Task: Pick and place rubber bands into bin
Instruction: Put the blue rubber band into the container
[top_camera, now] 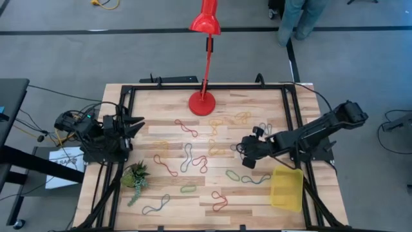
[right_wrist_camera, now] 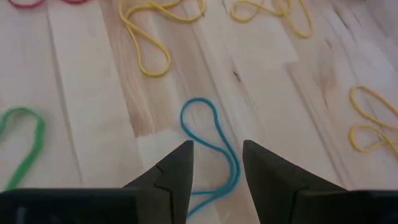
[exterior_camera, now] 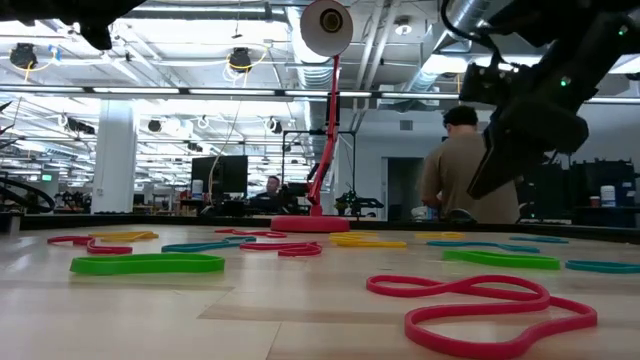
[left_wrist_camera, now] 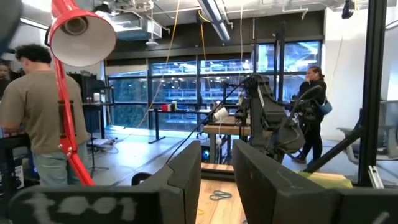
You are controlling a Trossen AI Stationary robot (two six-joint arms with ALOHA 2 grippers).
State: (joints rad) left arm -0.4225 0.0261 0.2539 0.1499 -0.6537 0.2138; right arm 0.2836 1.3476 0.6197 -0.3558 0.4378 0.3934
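1. Overhead: rubber bands [top_camera: 188,156] lie scattered across the wooden table [top_camera: 167,103]; the yellow bin [top_camera: 286,188] sits near its right edge, the right gripper [top_camera: 247,154] just beside it, the left gripper [top_camera: 136,125] at the left edge.
2. Table level: a red band [exterior_camera: 480,305] lies nearest; a red lamp [exterior_camera: 325,120] stands behind.
3. Left wrist: fingers [left_wrist_camera: 186,180] narrowly parted, empty.
4. Right wrist: fingers [right_wrist_camera: 171,174] partly open above a blue band [right_wrist_camera: 211,146], holding nothing.
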